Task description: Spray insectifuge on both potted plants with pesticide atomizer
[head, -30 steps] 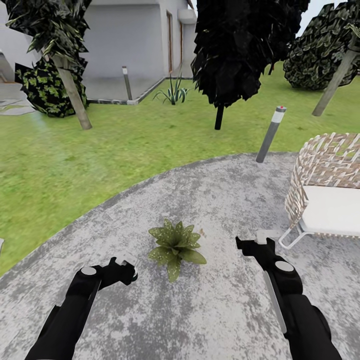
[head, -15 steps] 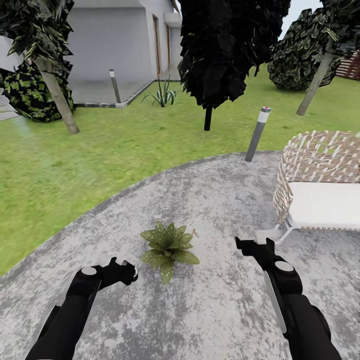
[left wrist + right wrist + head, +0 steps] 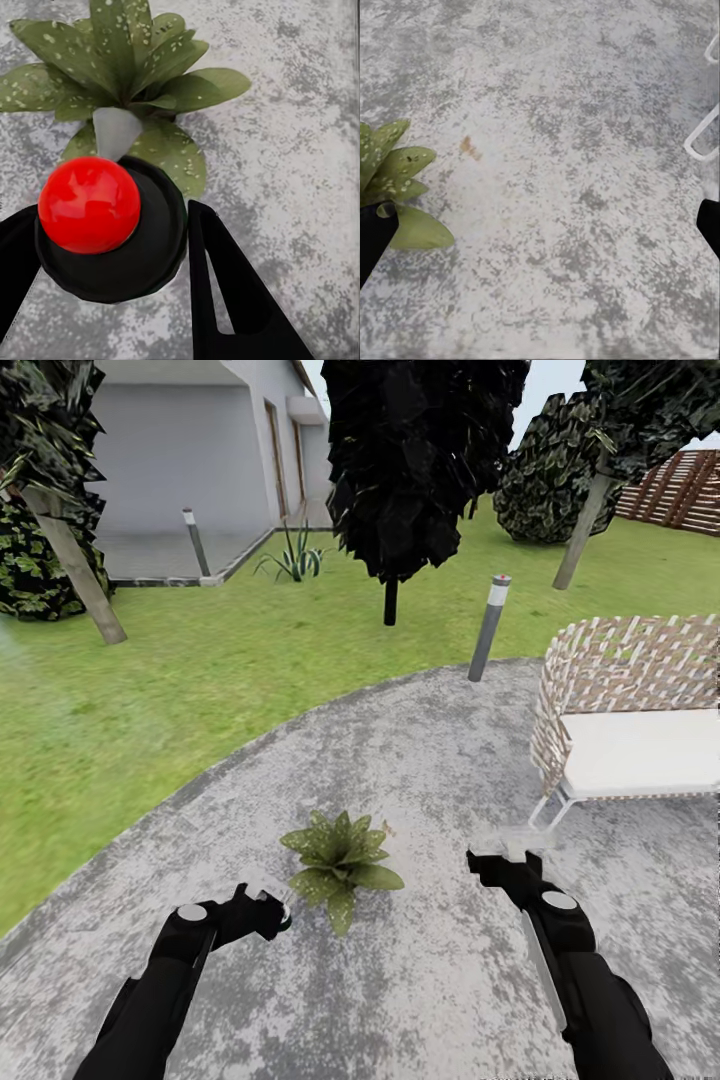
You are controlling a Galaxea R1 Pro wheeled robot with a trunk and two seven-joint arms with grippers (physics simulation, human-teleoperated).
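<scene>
Both arms [image 3: 150,1000] matte black, rounded segments; grey disc cap at each wrist joint [image 3: 191,912]; pale stripe along right forearm [image 3: 540,975].

- The round grey mottled stone patio [image 3: 420,760] carries the things; its curved far edge meets the green lawn [image 3: 200,660].
- A small potted plant with pointed, pale-speckled green leaves [image 3: 340,855] stands on the stone near the middle of the patio, well in from the curved edge.
- A wicker seat with a white cushion and pale metal legs [image 3: 630,710] stands at the patio's right side.
- A grey bollard lamp with a red dot [image 3: 489,625] stands upright at the far edge, where stone meets grass.
</scene>
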